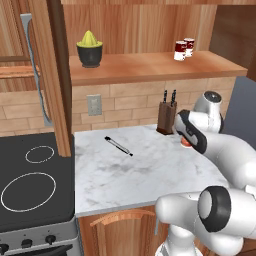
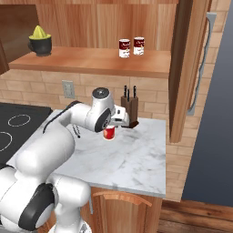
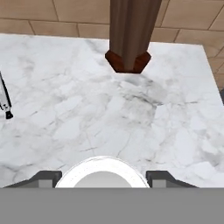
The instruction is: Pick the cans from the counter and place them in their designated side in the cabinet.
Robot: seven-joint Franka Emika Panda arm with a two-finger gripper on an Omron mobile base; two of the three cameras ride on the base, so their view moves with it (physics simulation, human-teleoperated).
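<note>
Tool (image 2: 109,132) clamped on an orange-red can (image 2: 109,133) above the counter (image 2: 136,159), near the knife block (image 2: 129,111).

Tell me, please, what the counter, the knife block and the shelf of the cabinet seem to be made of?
The counter looks like polished white marble, or an imitation: grey veins, smooth surface. The knife block seems dark brown wood with a dull finish; the hand view shows lengthwise streaks. The cabinet shelf appears warm brown wood, judging by its grain lines; whether solid or veneer is unclear.
</note>
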